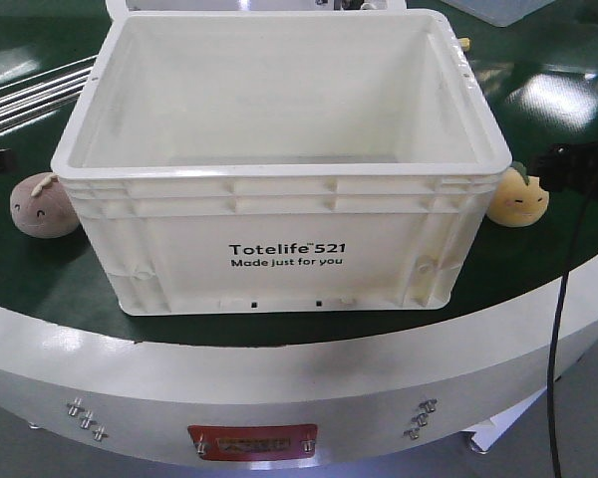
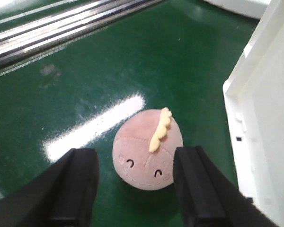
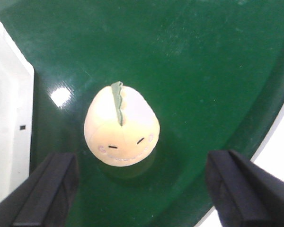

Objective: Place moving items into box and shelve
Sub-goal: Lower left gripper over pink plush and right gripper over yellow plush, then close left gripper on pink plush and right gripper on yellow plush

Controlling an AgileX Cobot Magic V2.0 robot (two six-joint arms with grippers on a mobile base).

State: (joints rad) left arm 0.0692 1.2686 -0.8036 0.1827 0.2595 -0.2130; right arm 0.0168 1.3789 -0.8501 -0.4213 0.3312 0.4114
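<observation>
Presently, the box stands upright on the green surface, open side up, with its printed long wall facing the front camera. Black print on that wall reads "Totelife 521 Made just for you".

Item 1, the pinkish-brown plush ball, lies on the surface outside the box, just beside its left end wall. Its stitched face and pale yellow crest are turned toward the left wrist camera. The left claw is released: its 2 black fingers are spread wider than the ball and are held well above its height. Neither finger touches the ball.

Item 2, the yellow-orange plush ball with a green leaf, lies on the surface outside the box, near its right front corner. The right claw is released and spread wide, and both fingers stand well clear of the ball.

Other observations: metal rails run across the surface beyond the pink ball. A black cable hangs over the surface edge on the right. A red plate is fixed to the pale rim below.
</observation>
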